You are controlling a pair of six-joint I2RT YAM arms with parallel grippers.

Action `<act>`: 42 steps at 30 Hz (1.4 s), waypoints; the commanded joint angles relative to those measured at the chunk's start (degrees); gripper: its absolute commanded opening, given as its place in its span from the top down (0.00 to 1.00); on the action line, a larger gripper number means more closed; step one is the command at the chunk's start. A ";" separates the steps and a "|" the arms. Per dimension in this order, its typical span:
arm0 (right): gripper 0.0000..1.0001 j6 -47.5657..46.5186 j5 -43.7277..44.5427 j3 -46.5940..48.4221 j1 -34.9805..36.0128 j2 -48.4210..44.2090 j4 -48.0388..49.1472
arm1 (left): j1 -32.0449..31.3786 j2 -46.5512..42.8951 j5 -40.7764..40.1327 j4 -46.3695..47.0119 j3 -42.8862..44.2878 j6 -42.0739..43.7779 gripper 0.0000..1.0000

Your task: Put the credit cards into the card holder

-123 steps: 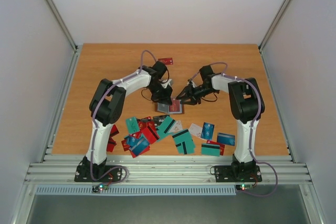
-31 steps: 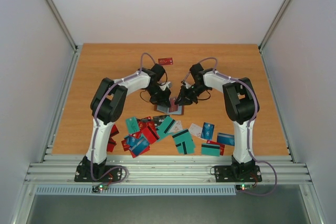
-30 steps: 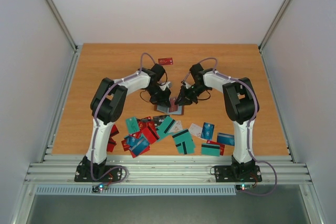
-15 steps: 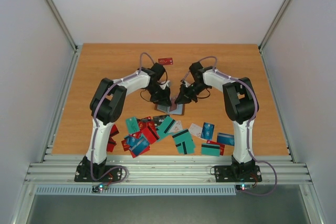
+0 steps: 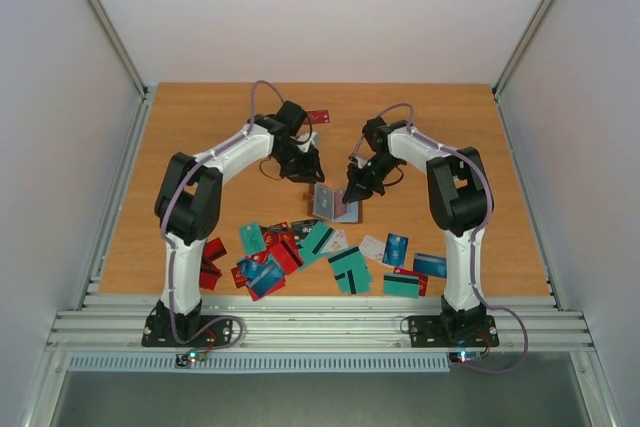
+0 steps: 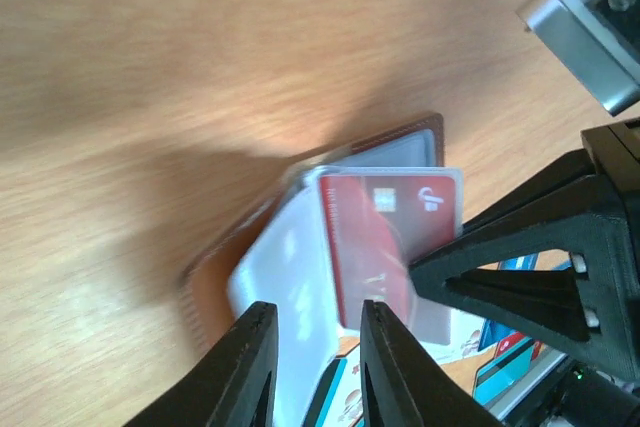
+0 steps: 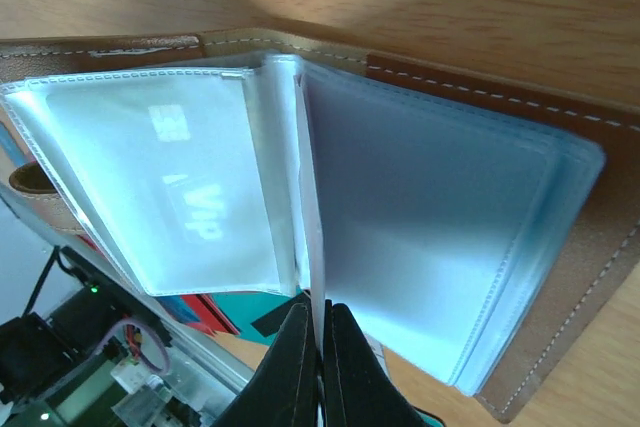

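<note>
The left fingers [image 6: 245, 367] hang spread and empty over the bench [image 5: 200, 147], just left of the card holder [image 5: 335, 204]. The holder lies open mid-bench with its clear sleeves [image 7: 430, 227] fanned up and a red card [image 6: 365, 237] among them. The right fingers [image 7: 292, 367] are clenched on one sleeve leaf, which stands upright, while the other credit cards [image 5: 300, 247] lie scattered along the near edge and a lone red card [image 5: 316, 116] lies far back.

The left hand [image 5: 304, 168] has drawn back from the card holder [image 5: 334, 205].
</note>
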 commanded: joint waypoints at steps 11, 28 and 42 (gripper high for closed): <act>0.95 -3.96 13.57 11.08 -0.79 0.53 -14.54 | 3.71 -1.84 -3.50 -1.37 -2.65 4.39 0.77; 0.84 -2.35 14.46 18.67 1.63 6.44 -19.88 | 3.35 2.34 1.99 2.17 -3.81 3.96 0.80; 0.65 2.18 0.25 17.52 2.73 6.25 -12.71 | 3.35 0.23 1.85 1.68 -5.03 5.01 0.80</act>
